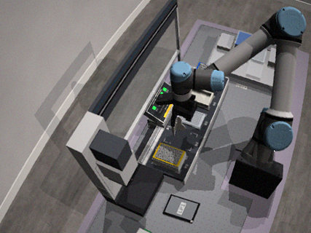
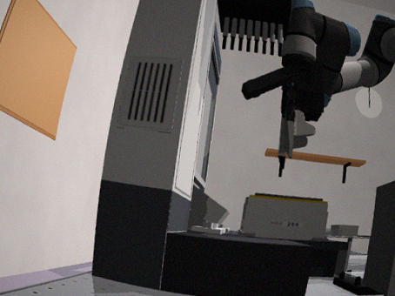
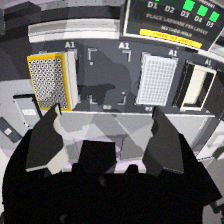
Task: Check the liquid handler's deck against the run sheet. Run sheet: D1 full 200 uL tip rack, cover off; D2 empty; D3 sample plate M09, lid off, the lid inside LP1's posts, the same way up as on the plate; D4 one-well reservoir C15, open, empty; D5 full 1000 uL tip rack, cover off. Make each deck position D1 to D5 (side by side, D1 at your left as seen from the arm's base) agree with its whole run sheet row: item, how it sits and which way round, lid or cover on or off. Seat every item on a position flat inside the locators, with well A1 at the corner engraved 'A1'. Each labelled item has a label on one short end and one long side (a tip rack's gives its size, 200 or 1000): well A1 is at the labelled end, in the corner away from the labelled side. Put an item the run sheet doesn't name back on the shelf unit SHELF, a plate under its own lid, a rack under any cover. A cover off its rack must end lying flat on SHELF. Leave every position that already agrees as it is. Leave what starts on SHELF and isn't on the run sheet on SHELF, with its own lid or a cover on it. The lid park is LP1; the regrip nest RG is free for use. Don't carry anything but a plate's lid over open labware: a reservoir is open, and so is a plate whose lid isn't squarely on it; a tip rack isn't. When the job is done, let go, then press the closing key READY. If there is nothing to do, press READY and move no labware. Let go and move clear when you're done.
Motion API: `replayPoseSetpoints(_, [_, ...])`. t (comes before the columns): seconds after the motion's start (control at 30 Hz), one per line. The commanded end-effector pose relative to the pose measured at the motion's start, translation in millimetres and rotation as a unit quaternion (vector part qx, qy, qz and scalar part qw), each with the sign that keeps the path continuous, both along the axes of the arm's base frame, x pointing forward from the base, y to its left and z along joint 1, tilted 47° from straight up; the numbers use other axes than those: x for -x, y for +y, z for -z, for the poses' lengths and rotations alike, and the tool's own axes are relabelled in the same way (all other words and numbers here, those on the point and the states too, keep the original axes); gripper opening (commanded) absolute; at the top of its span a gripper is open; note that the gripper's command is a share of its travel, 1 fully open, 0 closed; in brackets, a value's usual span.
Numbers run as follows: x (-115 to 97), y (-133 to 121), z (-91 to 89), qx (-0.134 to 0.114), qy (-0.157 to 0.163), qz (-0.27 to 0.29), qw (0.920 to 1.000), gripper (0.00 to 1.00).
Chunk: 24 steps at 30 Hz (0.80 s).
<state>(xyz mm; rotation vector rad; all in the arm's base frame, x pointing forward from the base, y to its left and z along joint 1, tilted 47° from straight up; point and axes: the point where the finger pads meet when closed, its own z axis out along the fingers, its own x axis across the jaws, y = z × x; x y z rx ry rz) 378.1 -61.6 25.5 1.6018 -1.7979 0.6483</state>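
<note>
Landmark: the vacant deck position (image 3: 106, 80). Left of it: yellow-rimmed 200 tip rack (image 3: 49, 80), uncovered. Right of it: white sample plate (image 3: 156, 79), no lid on; next right, cream reservoir (image 3: 198, 88), open. Gripper (image 3: 105, 135) hangs high above the landmark, jaws wide, holding nothing.

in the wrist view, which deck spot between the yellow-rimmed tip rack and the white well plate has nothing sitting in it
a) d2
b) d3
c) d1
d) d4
a: in the wrist view the position marked D2 shows only its corner locators on bare dark deck, with the yellow-rimmed tip rack on its left and the white well plate on its right, below the open, empty gripper.
</note>
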Motion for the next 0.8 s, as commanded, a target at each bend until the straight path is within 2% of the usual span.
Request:
replayPoseSetpoints(0.0, [-0.3, 0.2, -0.2, 0.000, 0.000, 0.000, 1.0000, 0.82])
replayPoseSetpoints(0.53, [-0.3, 0.2, -0.2, 0.000, 0.000, 0.000, 1.0000, 0.82])
replayPoseSetpoints(0.67, [-1.4, 13.7, 14.6, 0.000, 0.000, 0.000, 1.0000, 0.82])
replayPoseSetpoints(0.77, [-1.7, 17.1, 18.2, 0.000, 0.000, 0.000, 1.0000, 0.82])
